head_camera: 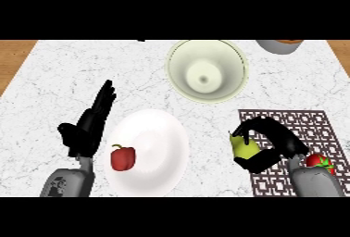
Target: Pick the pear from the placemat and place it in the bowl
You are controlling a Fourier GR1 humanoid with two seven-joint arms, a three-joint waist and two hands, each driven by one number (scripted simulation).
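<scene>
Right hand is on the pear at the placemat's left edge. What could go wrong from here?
1. The right hand curls round the pear, but part of it shows outside the grip; it might slip on the way to the bowl.
2. The plate sits close on the left; a low carry could clip its rim.
3. The red fruit on the placemat lies by the right forearm and could get nudged.

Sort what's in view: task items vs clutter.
Job: pear, held in the right hand; placemat; bowl.
Lying about: white plate, red pepper on it, red fruit on the placemat, grey vessel at top edge; left hand resting open at left.
</scene>
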